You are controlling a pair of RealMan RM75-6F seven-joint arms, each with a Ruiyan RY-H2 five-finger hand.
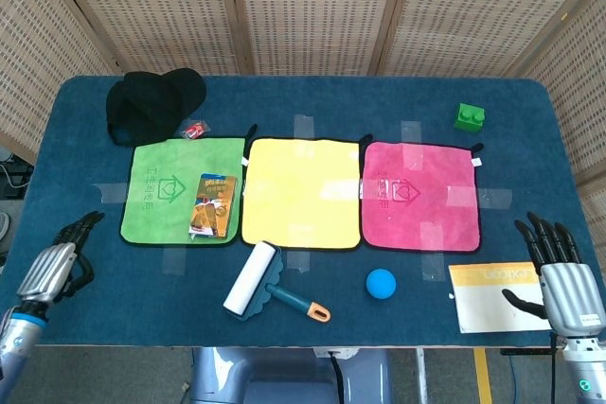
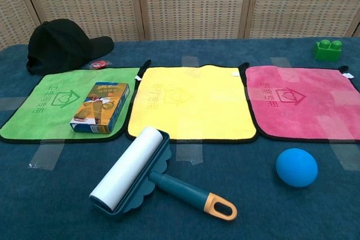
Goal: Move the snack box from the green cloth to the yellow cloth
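Observation:
The snack box (image 1: 213,204) (image 2: 101,107) lies flat on the right part of the green cloth (image 1: 156,198) (image 2: 39,105). Beside it to the right is the bare yellow cloth (image 1: 301,192) (image 2: 191,102). My left hand (image 1: 59,261) hovers over the table's front left area, fingers apart and holding nothing, well left of the green cloth. At the front right corner my right hand (image 1: 559,276) is open with fingers spread, next to a paper card. Neither hand shows in the chest view.
A lint roller (image 1: 256,281) (image 2: 135,168) lies in front of the cloths. A blue ball (image 1: 381,283) (image 2: 296,167), a pink cloth (image 1: 420,194), a green block (image 1: 469,117), a black cap (image 1: 151,103), a small red item (image 1: 195,129) and a yellow-white card (image 1: 497,295) are also on the table.

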